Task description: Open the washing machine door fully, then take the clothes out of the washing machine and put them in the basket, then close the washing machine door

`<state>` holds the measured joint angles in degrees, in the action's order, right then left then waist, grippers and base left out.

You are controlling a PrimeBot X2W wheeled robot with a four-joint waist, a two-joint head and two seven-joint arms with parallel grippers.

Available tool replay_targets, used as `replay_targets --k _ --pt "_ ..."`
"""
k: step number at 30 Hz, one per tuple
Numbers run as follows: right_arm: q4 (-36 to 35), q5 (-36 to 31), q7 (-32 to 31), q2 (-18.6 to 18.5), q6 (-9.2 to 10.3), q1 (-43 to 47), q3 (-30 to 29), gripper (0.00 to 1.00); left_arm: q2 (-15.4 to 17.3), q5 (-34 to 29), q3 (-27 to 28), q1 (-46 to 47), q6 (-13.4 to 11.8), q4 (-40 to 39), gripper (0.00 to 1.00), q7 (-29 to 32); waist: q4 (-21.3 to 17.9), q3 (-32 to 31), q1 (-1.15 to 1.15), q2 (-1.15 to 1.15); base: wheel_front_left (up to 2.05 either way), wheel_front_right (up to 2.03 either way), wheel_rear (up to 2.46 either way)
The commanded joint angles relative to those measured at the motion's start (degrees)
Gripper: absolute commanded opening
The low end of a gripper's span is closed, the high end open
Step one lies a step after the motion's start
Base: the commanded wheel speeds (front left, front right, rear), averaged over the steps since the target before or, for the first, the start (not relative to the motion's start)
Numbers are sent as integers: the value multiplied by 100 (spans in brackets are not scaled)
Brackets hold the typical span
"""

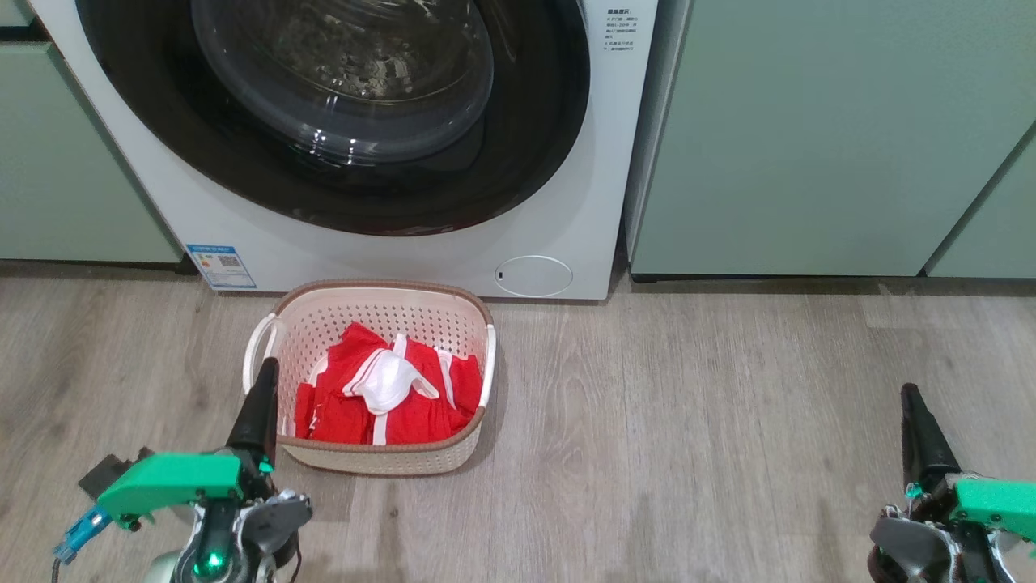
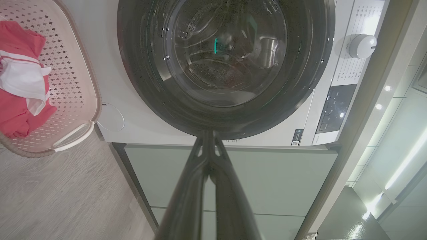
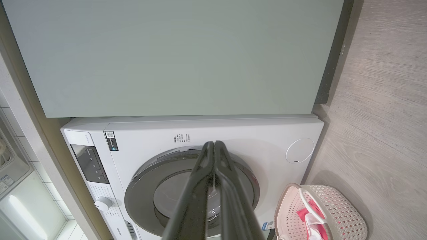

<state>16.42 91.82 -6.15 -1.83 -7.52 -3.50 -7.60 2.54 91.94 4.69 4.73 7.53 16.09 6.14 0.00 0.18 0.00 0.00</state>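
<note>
Clothes, red with white trim, are heaped inside the basket, which is set on the floor at six o'clock of the washing machine. The washing machine door is seen shut. Both the left gripper, at the basket's eight o'clock, and the right gripper, well apart at three o'clock, are pressed together, empty.

Obs.: you see the washing machine door with a glossy black rim and clear glass centre. The washing machine casing: smooth white. In front of it, basket: perforated matt plastic, woven rim; clothes: red cloth; floor: matt wood-grain.
</note>
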Motion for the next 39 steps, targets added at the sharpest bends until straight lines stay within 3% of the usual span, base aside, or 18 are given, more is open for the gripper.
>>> replay_targets --k 1,39 --pt "-240 35 -34 -105 3 -269 108 0 33 22 184 146 -4 -205 0 36 0 0 0 0 0 0 0" --pt "-240 35 -33 -105 3 -269 108 0 33 23 183 146 -4 -205 0 35 0 0 0 0 0 0 0"
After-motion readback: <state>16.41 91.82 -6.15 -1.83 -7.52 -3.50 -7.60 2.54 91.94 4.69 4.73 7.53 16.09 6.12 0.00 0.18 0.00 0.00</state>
